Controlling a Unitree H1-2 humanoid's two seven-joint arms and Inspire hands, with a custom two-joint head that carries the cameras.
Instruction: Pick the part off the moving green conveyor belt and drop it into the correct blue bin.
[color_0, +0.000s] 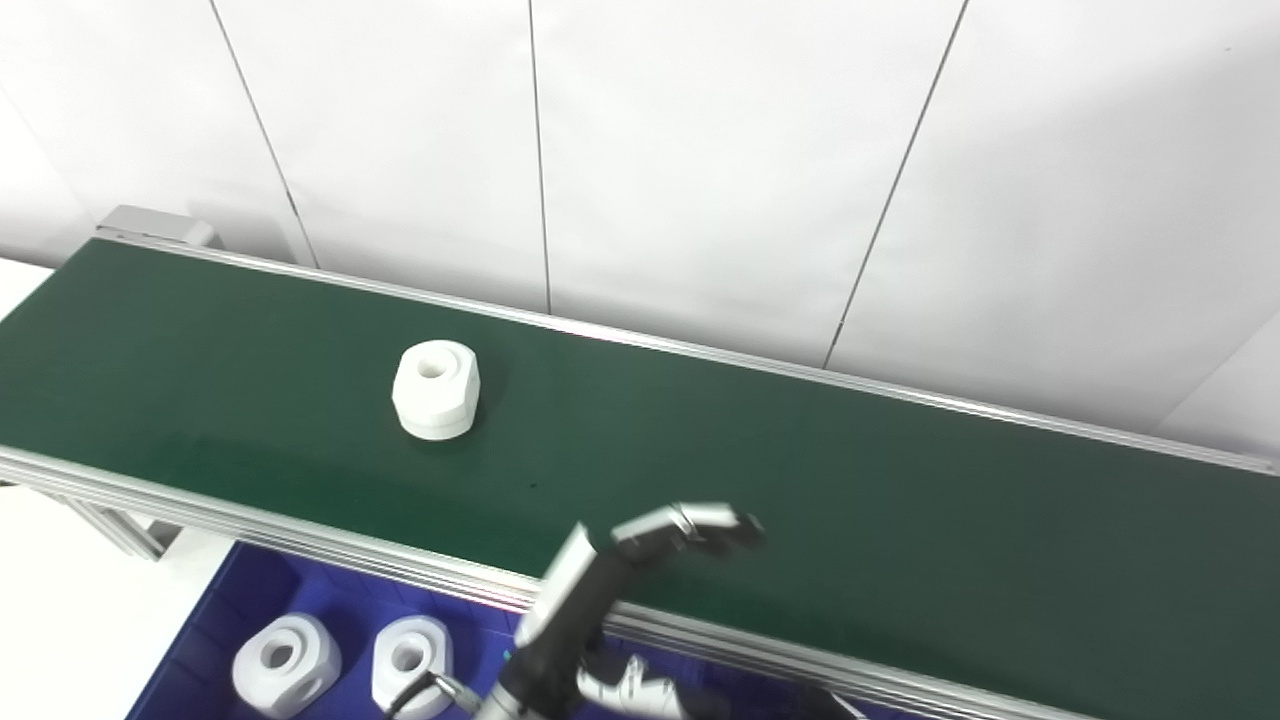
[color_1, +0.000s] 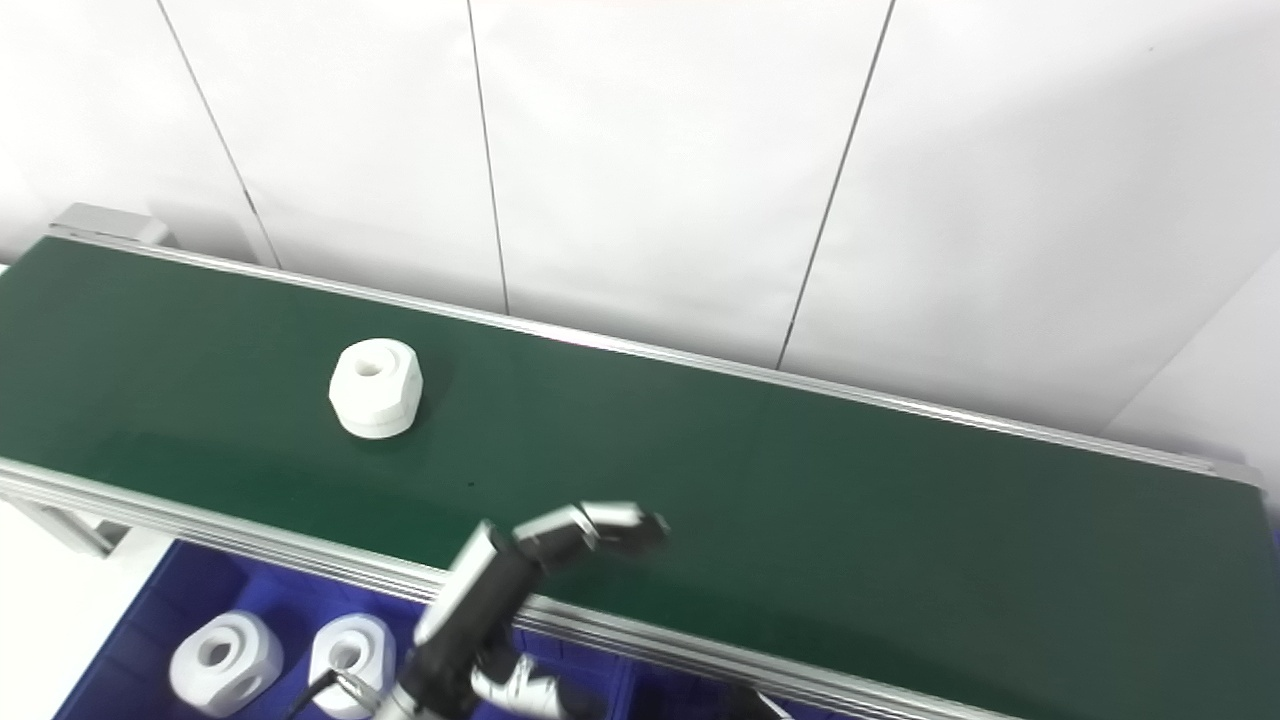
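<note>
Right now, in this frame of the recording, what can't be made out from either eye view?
- Right robot hand: not in either view.
- Left robot hand: blurred, its palm side turned away; whether it is open or shut is unclear.
- Blue bin: cut off by the bottom edge, partly behind the conveyor belt frame and the arm; its full contents unknown.
- White part: which way the belt carries it cannot be judged.

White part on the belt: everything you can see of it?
The white part is a squat, faceted, nut-like piece with a round hole in its top face; it looks like matte plastic. It stands upright on the green conveyor belt, hole facing up, toward the belt's left end. Only the belt touches it. The left hand is well to its right, apart from it.
</note>
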